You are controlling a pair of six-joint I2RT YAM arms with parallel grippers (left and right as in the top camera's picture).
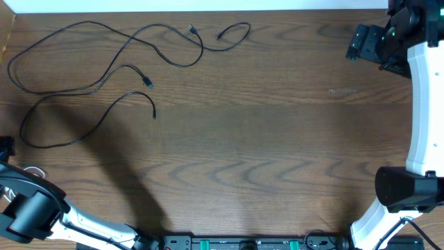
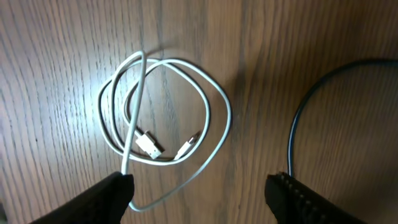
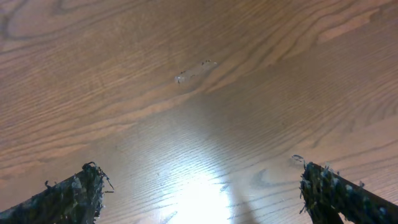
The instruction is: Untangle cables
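At the table's [image 1: 277,139] near-left corner, the left gripper [image 2: 200,186] points down, jaws part open, gripping nothing, over the coiled white cable [image 2: 214,99]. Far right, the right gripper [image 3: 199,183] hovers wide and empty above bare wood. Black cables [image 1: 104,76] sprawl far left.

readable text: none | labels, brands: none | numbers, signs: none | checked: all three views

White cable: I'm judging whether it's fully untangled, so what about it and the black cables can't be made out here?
- Overhead: white cable mostly hidden under the left arm.
- Left wrist: black cable cut off by the right edge; which one is unclear.
- Overhead: black cable plugs too small to identify.
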